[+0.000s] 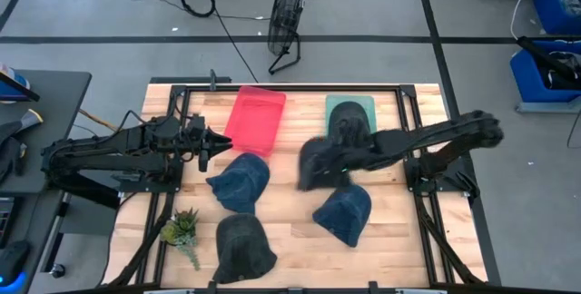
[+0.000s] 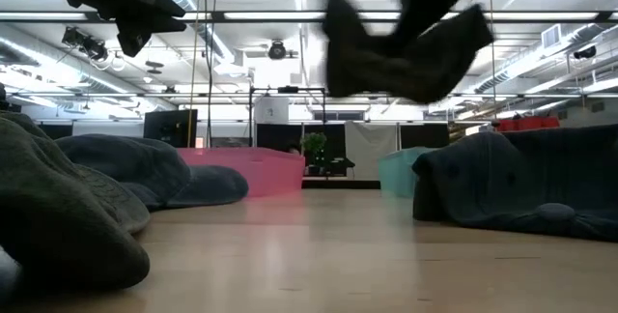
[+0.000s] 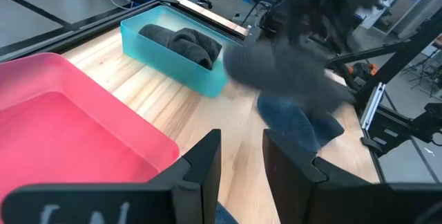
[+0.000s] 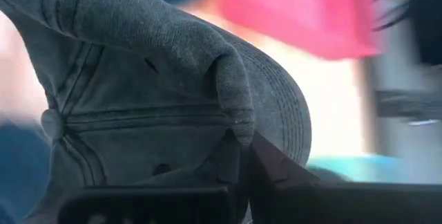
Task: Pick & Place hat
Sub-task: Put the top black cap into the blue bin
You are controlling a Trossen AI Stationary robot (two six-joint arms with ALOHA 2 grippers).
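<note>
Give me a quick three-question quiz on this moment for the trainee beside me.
1. True or false: the right hand holds a dark grey hat lifted off the table.
2. Which bin already contains a hat: A) the pink bin, B) the teal bin?
3. Fill in: the left hand hovers beside the pink bin with its fingers ____.

Key: 1 true; 2 B; 3 open.

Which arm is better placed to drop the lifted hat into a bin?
Right. The right gripper is shut on the grey hat, lifted off the table beside the teal bin. The left gripper is open and holds nothing, near the pink bin.
</note>
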